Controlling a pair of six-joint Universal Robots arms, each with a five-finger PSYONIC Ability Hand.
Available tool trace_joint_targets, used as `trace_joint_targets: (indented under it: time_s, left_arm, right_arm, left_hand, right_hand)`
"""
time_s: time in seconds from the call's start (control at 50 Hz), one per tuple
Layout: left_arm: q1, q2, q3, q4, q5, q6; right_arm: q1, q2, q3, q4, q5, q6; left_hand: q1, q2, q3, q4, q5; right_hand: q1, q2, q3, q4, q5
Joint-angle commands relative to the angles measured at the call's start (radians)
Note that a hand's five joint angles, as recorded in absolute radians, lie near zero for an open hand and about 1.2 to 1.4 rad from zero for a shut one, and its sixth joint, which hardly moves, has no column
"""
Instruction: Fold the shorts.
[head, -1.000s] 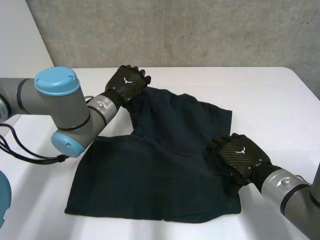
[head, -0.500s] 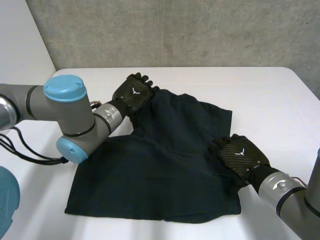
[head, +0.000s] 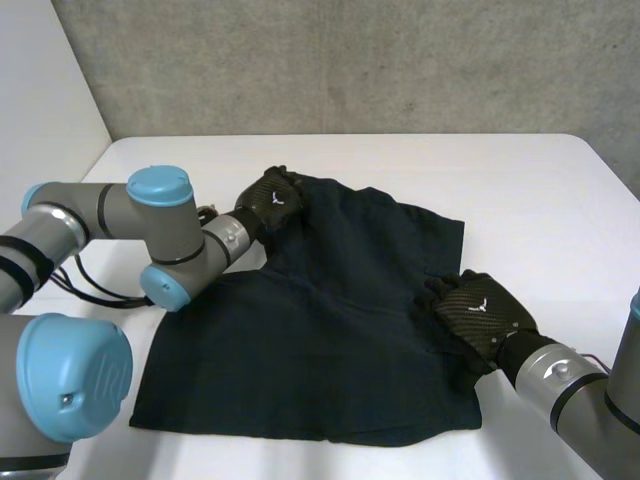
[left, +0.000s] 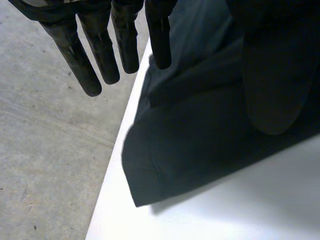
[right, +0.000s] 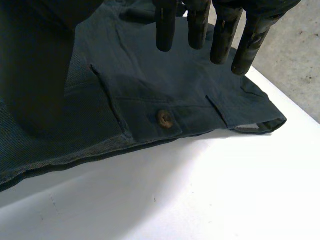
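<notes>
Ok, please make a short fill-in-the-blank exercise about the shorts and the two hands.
The dark navy fabric shorts lie on a white ___. The black left hand is at their far ___ corner. Near the black right hand's fingertips sits a small round brown ___.
Missing words: table; left; button.

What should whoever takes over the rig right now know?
Left hand: open, fingers straight, at the far left corner of the shorts.
Right hand: open, fingers straight, over the shorts' right edge, near the button.
Shorts: spread out on the table, no fold made yet.
Done: both hands are placed at the cloth.
Left: grip the cloth and make every fold.
</notes>
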Motion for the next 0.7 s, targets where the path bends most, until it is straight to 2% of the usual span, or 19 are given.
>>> trace_joint_targets:
  time_s: [0.02,0.04,0.1,0.14,0.22,0.38,0.46,0.54,0.6,0.62,0.7]
  left_arm:
    - [0.005,-0.038,0.041,0.0,0.002,0.009]
    - [0.003,-0.038,0.045,0.001,0.001,0.007]
    - [0.003,-0.038,0.05,0.006,-0.01,0.006]
    - [0.003,-0.038,0.051,0.007,-0.014,0.006]
    - [0.003,-0.035,0.053,0.007,-0.039,0.012]
    - [-0.009,0.017,0.01,-0.02,-0.246,0.004]
    - [-0.001,0.107,-0.132,-0.066,-0.342,-0.016]
    - [-0.003,0.161,-0.232,-0.068,-0.369,-0.077]
    - [-0.009,0.181,-0.271,-0.074,-0.37,-0.141]
    - [-0.01,0.192,-0.289,-0.075,-0.37,-0.186]
    - [-0.009,0.242,-0.308,-0.078,-0.389,-0.279]
  right_arm:
    - [-0.001,0.02,-0.006,0.0,-0.002,-0.002]
    - [0.001,0.026,-0.007,0.0,-0.002,-0.002]
    - [0.001,0.03,-0.009,0.0,-0.002,-0.002]
    - [-0.001,0.033,-0.009,0.0,-0.002,-0.002]
    - [-0.001,0.033,-0.009,0.0,-0.002,-0.002]
    - [0.001,0.032,-0.009,0.0,-0.003,-0.002]
    - [0.001,0.03,-0.006,0.001,-0.003,-0.002]
    - [0.004,0.03,-0.004,0.001,-0.005,-0.002]
    - [0.004,0.029,-0.004,0.001,-0.005,-0.002]
    - [0.004,0.029,-0.004,0.001,-0.005,-0.002]
    - [0.005,0.029,-0.003,0.001,-0.006,-0.002]
  left_hand:
    - [0.35,0.35,0.35,0.347,0.343]
    - [0.586,0.586,0.587,0.583,0.58]
    - [0.96,0.961,0.961,0.957,0.954]
    - [0.985,0.985,0.985,0.982,0.978]
    - [0.985,0.985,0.985,0.982,0.978]
    - [0.985,0.985,0.985,0.982,0.978]
    - [0.985,0.985,0.985,0.982,0.978]
    - [0.985,0.985,0.985,0.982,0.978]
    - [0.763,0.763,0.763,0.76,0.756]
    - [0.588,0.588,0.588,0.584,0.581]
    - [0.355,0.355,0.355,0.351,0.348]
  right_hand:
    - [-0.032,-0.048,-0.034,-0.065,-0.073]
    - [-0.032,-0.048,-0.034,-0.065,-0.073]
    - [-0.032,-0.048,-0.034,-0.065,-0.073]
    - [-0.032,-0.048,-0.034,-0.065,-0.073]
    - [-0.032,-0.048,-0.034,-0.065,-0.073]
    - [-0.032,-0.048,-0.034,-0.065,-0.073]
    - [-0.032,-0.048,-0.034,-0.065,-0.073]
    - [-0.032,-0.048,-0.034,-0.065,-0.073]
    - [-0.032,-0.048,-0.034,-0.065,-0.073]
    - [-0.032,-0.048,-0.034,-0.065,-0.073]
    - [-0.032,-0.048,-0.034,-0.065,-0.073]
